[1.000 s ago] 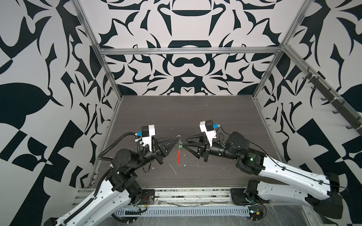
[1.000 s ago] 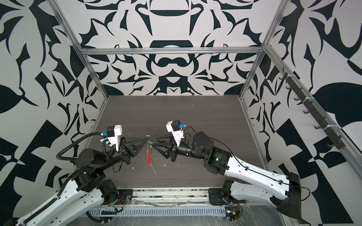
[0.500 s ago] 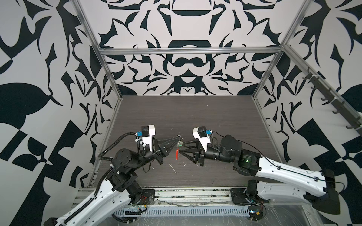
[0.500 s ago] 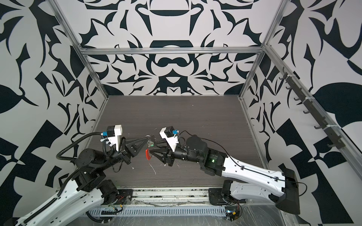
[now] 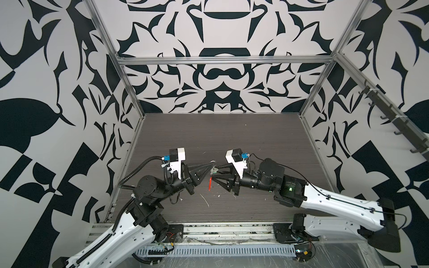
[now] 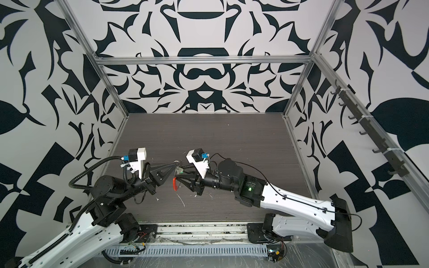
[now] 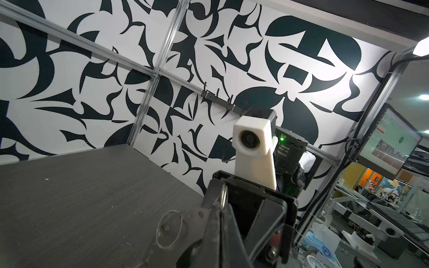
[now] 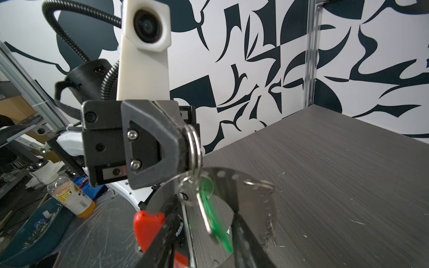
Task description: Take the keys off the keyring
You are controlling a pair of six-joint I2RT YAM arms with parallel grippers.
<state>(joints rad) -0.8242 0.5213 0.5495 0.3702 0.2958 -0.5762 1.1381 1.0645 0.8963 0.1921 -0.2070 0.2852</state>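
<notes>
Checking both top views, I saw left gripper (image 5: 212, 163) fingers together, keyring (image 5: 209, 183) hanging from tips above worktop (image 5: 232, 139), between arms. Right gripper (image 5: 214, 173) fingers stood apart around green key (image 5: 215, 171). Left wrist: fingers (image 7: 210, 236) pinched split ring (image 7: 223, 194). Right wrist: green key dangled between right fingers (image 8: 160, 241); contact, couldn't tell.
</notes>
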